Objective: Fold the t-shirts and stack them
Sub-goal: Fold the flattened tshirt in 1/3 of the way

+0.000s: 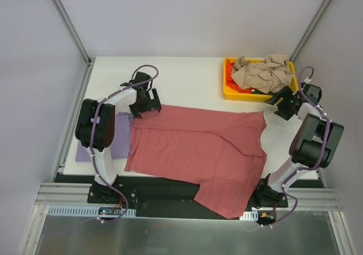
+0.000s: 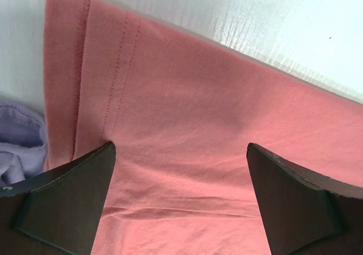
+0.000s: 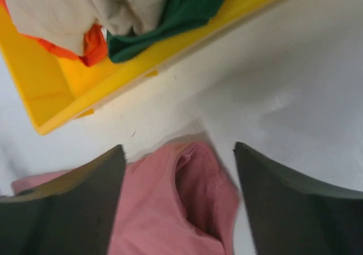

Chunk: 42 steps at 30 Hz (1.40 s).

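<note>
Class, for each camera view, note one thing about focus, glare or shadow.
Top external: even light, red-pink t-shirt sharp. Left wrist: glare streaks the table; stitching crisp. Right wrist: right gripper's fingers blurred, soft shadow right of the yellow tray.

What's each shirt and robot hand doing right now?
Pink t-shirt: spread out, partly hanging off the table edge.
Lavender t-shirt: lying flat beside it.
Beige t-shirt: crumpled in the yellow tray.
Red t-shirt: bunched in the tray.
Green t-shirt: bunched in the tray.
Left gripper: open above the pink t-shirt.
Right gripper: open near the pink t-shirt.
</note>
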Each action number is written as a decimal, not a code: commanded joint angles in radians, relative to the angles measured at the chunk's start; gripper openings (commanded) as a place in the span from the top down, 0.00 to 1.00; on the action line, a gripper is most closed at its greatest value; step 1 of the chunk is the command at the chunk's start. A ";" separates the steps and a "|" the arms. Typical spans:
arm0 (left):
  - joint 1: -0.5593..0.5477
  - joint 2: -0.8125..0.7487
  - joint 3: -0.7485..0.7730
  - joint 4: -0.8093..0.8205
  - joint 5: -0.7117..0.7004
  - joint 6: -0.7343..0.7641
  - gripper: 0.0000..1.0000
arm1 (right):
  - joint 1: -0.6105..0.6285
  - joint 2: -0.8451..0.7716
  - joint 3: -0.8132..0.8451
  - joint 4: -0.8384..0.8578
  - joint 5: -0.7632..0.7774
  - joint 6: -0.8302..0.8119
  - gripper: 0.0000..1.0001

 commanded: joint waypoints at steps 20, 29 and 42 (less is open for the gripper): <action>-0.027 -0.119 -0.065 -0.009 0.058 0.058 0.01 | 0.398 -0.324 -0.211 -0.374 0.370 -0.011 0.04; -0.027 -0.032 -0.028 -0.011 0.086 0.059 0.01 | 0.294 -0.028 -0.077 -0.382 0.370 -0.073 0.04; -0.040 0.054 0.067 -0.011 0.100 0.082 0.01 | 0.222 0.108 0.158 -0.404 0.433 -0.140 0.04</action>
